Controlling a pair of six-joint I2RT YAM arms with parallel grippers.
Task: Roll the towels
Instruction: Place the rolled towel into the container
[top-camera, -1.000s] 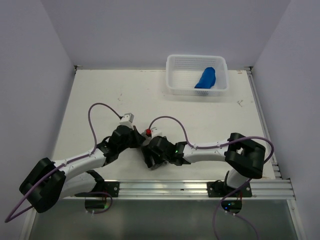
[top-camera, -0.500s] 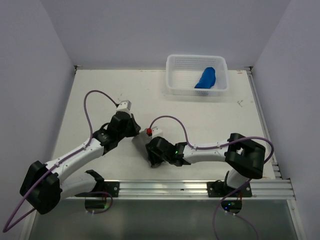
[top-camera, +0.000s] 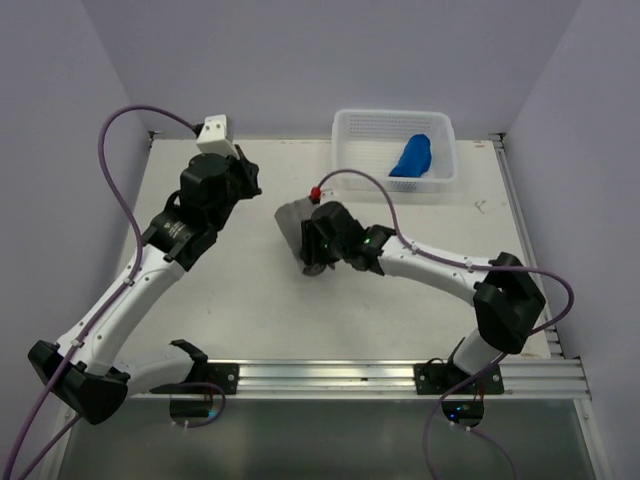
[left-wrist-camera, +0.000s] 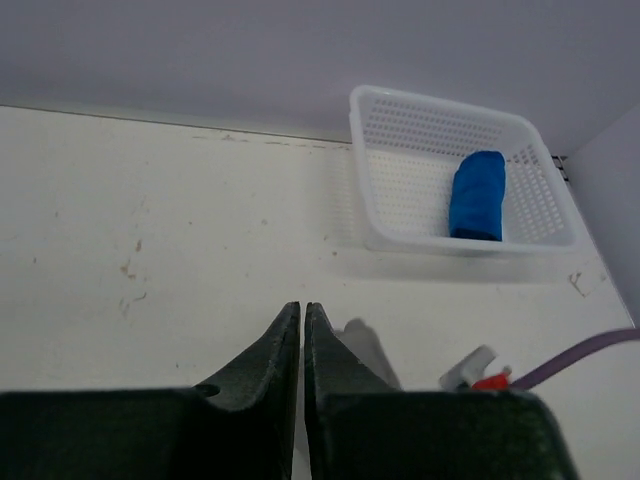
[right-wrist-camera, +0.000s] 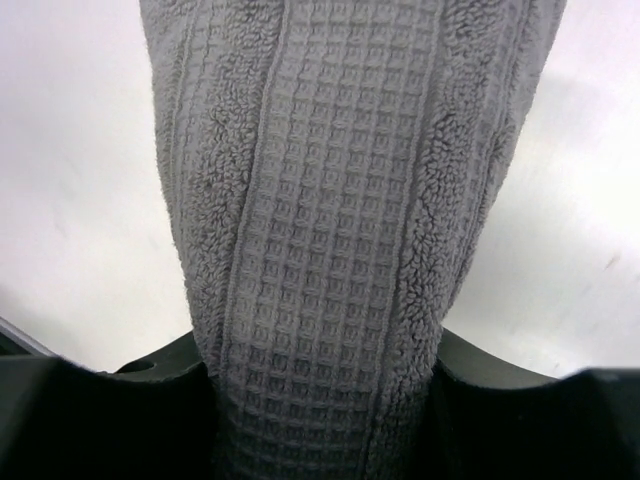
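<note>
Start at your right hand (right-wrist-camera: 325, 400). Its two dark fingers are clamped on the grey towel (right-wrist-camera: 340, 200), which fills the wrist view. The cloth is rolled into a thick, soft column. A flat waffle-weave band runs down its middle, with fluffy looped terry on both sides. The column narrows where the fingers pinch it and widens further from them. Pale desk shows out of focus on both sides of it.

From the top camera, the towel (top-camera: 292, 218) is a neat grey roll at the tip of the right hand (top-camera: 312, 250), about halfway across the desk (top-camera: 250, 290). You cannot tell from these views whether its lower end touches the surface. The desk is a smooth, matte, off-white board with a few small scuffs and specks.

Your left hand (left-wrist-camera: 302, 330) is raised to the left of the towel and well apart from it. Its tapered black fingers are drawn together, with only a hairline slit between them, and they hold nothing.

Past both hands, at the far right edge against the wall, sits the basket (left-wrist-camera: 440, 100). It is white plastic and rectangular, with rounded corners and perforated sides. The blue towel (left-wrist-camera: 476, 195) lies inside it toward the right, a compact, rounded royal-blue roll resting lengthwise on the basket floor.
</note>
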